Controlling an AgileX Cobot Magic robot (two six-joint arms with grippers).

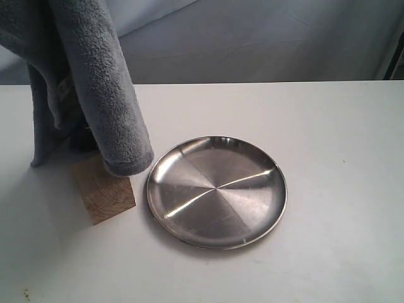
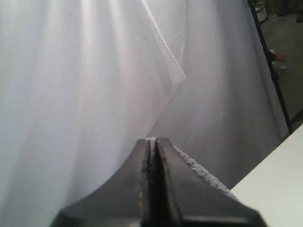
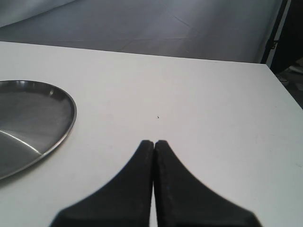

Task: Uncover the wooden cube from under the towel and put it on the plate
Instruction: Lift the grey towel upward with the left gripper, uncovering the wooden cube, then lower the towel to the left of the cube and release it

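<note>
On the white table (image 1: 341, 189), entries ran by size. Towel (image 1: 101, 82): dark grey-blue fleece, nappy, soft and limp, hanging in long folds from above the table's left side, its rolled lower end over the rear top of the cube; whether the two touched could not be told. It was judged light and shapeless, best pinched at an edge or fold. Plate (image 1: 214, 189): round stainless steel with a shallow raised rim and a brushed face throwing bright radial streaks, lying empty near the table's middle. It was judged hard and slick, so a block set down there might skid. Wooden cube (image 1: 107, 192): light tan, square-edged, with close grain lines across its front face, standing on the table just left of the plate's rim and largely uncovered. It was judged stiff, dry and not slippery, best taken across two opposite flat faces. Left gripper (image 2: 151, 140): jaws pressed together with a fringe of fleece showing beside them, apparently clamping the towel aloft. Right gripper (image 3: 154, 142): jaws together on nothing, low over bare table beside the plate.
</note>
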